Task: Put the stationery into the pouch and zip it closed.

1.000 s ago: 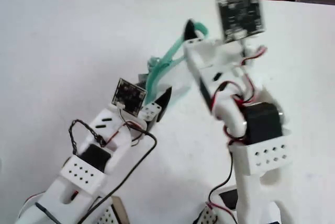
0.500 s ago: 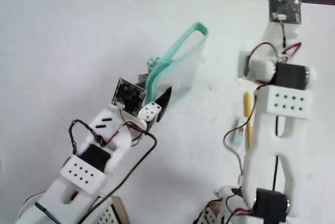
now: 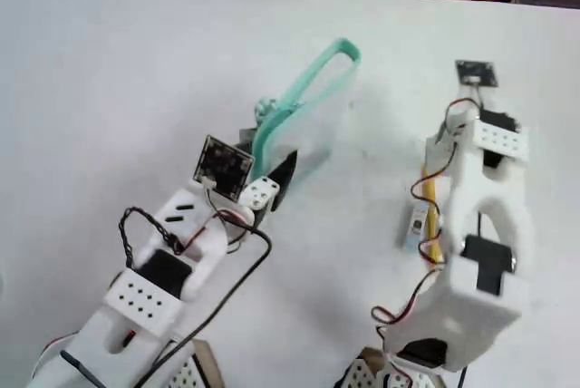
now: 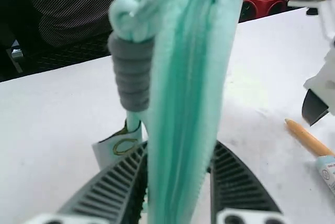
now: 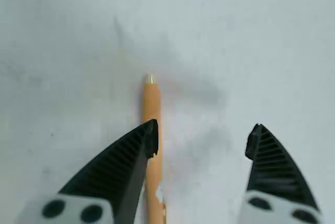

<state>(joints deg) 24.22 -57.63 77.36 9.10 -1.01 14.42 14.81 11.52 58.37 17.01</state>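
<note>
The left claw (image 4: 179, 150) is clamped on the lower edge of a translucent pouch (image 4: 183, 77) trimmed in teal, holding it upright on its edge over the white tabletop (image 3: 136, 62). The pouch's teal zipper band runs up from between the ribbed black fingers (image 4: 123, 187), and a grey ribbed zipper pull (image 4: 131, 72) topped by a teal knot (image 4: 133, 4) hangs just beside the band.

Well apart from the pouch, the right claw (image 5: 203, 132) hangs low over the tabletop with its fingers spread wide and nothing between them. An orange pencil (image 5: 152, 103) lies flat beneath it, running along the inner edge of one finger, its tip reaching past the fingertip.

From above, the pencil lies alongside the right arm (image 3: 480, 225), with a small white-and-blue tube (image 3: 413, 225) just beside it on the side towards the pouch. Both stationery pieces are on the tabletop, outside the pouch.
</note>
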